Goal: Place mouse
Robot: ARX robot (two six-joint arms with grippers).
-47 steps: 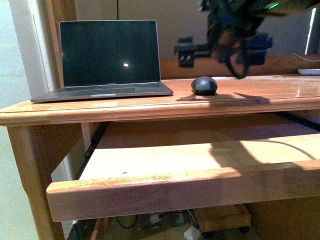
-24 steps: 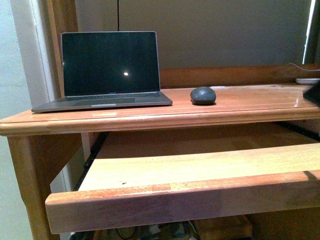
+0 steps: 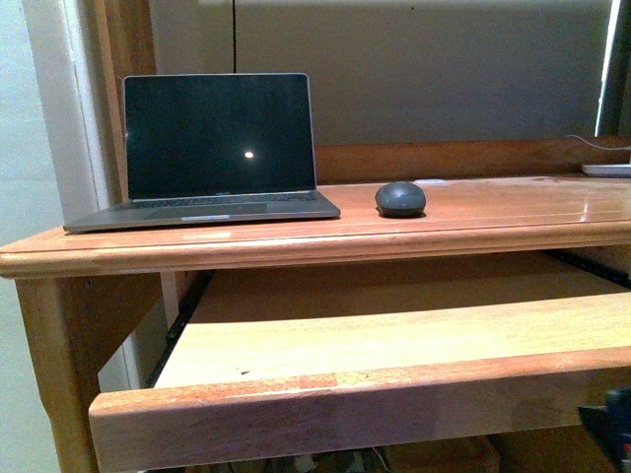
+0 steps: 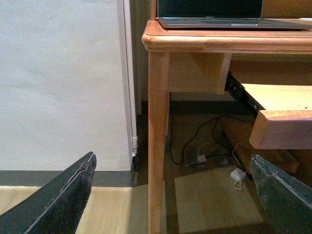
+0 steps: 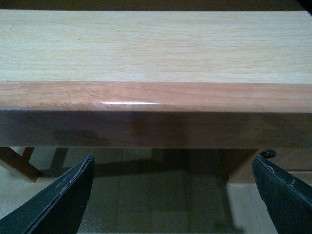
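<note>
Desk point(image 3: 473, 212): wooden top, glossy. It carries the laptop at the left end and the mouse near mid-width. A glossy top may let a nudged mouse slide.
Pull-out shelf point(image 3: 394, 335): drawn forward under the front edge, bare. It juts into the arms' working space and is judged the main obstruction.
Laptop point(image 3: 217, 133): lid up, screen dark, towards the left rear corner. It is at risk only if an arm sweeps across the top.
Left gripper point(image 4: 171, 158): low, outside the desk's front left corner and facing the leg. The jaws are spread wide and hold nothing. Moving forward from here could strike the leg.
Right gripper point(image 5: 171, 158): low, facing the shelf's front lip. The jaws are spread wide and hold nothing. A straight lift could strike the lip or its underside and jolt the desk.
Mouse point(image 3: 400, 199): on the top, just right of the laptop's front right corner and not touching it, set back from the front edge. Nothing grips it, so placement looks complete. A jolt could shift it.
</note>
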